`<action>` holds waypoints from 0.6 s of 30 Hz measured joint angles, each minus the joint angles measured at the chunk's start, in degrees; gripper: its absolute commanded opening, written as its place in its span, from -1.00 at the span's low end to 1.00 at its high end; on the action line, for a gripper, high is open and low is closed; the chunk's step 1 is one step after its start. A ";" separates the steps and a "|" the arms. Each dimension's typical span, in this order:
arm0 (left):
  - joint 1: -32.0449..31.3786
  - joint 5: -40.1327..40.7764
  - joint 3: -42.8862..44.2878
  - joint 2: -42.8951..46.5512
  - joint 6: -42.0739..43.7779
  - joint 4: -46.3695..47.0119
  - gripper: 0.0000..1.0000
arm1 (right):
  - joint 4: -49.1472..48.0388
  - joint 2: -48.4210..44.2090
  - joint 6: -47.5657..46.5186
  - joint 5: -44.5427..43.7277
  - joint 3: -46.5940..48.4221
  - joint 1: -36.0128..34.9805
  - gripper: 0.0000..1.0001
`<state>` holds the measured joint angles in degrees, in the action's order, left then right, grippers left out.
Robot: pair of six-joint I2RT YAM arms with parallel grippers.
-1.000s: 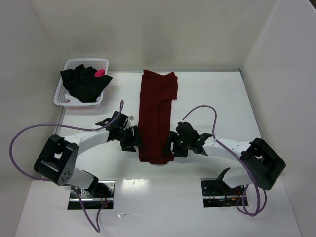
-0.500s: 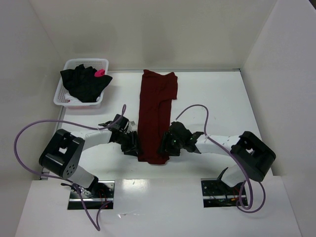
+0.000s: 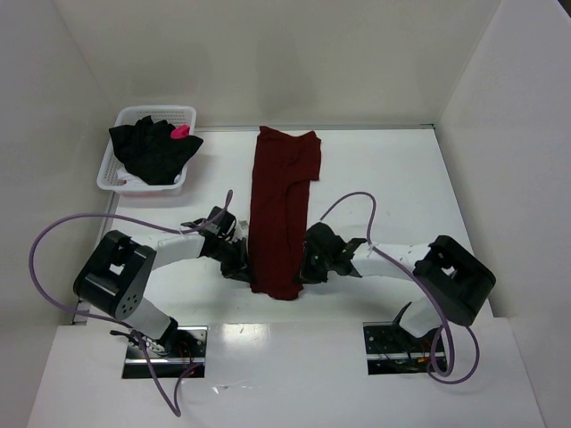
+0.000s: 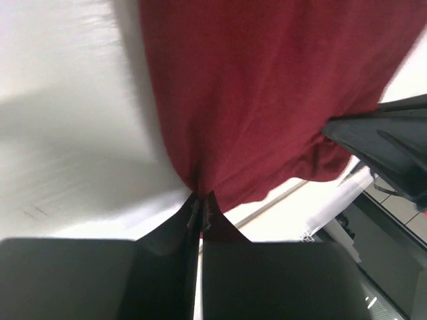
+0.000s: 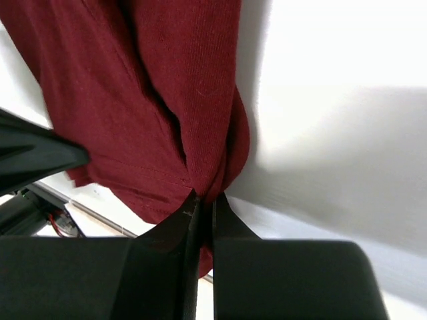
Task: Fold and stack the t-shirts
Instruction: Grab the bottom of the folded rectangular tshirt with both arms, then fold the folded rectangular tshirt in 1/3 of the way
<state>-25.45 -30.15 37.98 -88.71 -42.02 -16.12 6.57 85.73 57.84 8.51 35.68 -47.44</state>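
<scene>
**Both claws pinch the near end of the maroon shirt**

The white table (image 3: 384, 178) carries everything. The maroon shirt (image 3: 281, 205) lies flat near its middle as a long narrow strip. Its long axis runs from the near side, by the arm bases, straight away towards the back wall, leaning only slightly. The far end is the wider one, with a flap jutting out to the right. The near end is rounded, and the right wrist view shows a stitched hem there, so the hem points at the arms.

Both arms reach inward and low from either side and meet at that near end. A white mesh basket (image 3: 109, 169) sits at the far left corner, well apart from the maroon shirt. It holds the black shirt (image 3: 153, 152), crumpled and spilling over the rim.

The left claw (image 3: 243, 265) is at the strip's left edge, its fingers pressed together on a gathered fold of maroon cloth. The right claw (image 3: 308, 266) is at the right edge, likewise clamped tight on a bunched fold there.

A small pink mark (image 3: 180, 131) shows on top of the black shirt.
</scene>
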 measured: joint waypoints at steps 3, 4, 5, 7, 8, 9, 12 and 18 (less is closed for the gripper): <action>-0.13 0.85 3.78 1.64 0.48 -4.00 -1.00 | 3.43 -1.46 -0.35 -1.40 1.46 0.13 -0.96; -0.20 1.16 5.64 2.38 1.07 -5.38 -1.00 | 4.46 -2.45 -0.48 -1.75 1.90 0.44 -0.96; -0.26 1.51 7.93 3.02 1.36 -6.67 -1.00 | 5.46 -3.96 -0.74 -1.88 2.34 1.03 -0.96; -0.26 1.95 12.37 3.87 1.70 -7.80 -1.00 | 6.93 -6.99 -1.57 -1.88 3.43 3.50 -0.96; -0.26 2.10 14.40 4.07 1.92 -8.20 -1.00 | 7.34 -8.31 -2.21 -1.86 4.13 5.29 -0.94; -0.26 2.23 16.57 4.07 2.58 -8.59 -1.00 | 7.87 -9.46 -2.91 -1.73 5.09 7.50 -0.91; -0.04 2.38 22.03 3.02 3.65 -9.03 -1.00 | 8.00 -10.69 -5.38 -0.74 8.48 13.88 -0.77; 1.51 2.38 29.49 -4.57 5.79 -9.70 -1.00 | 7.06 -6.99 -10.12 3.17 14.82 20.70 -0.77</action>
<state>-23.94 -27.77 67.46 -93.27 -36.23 -25.82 13.63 78.74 47.72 11.68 50.50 -26.74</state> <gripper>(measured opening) 0.010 0.120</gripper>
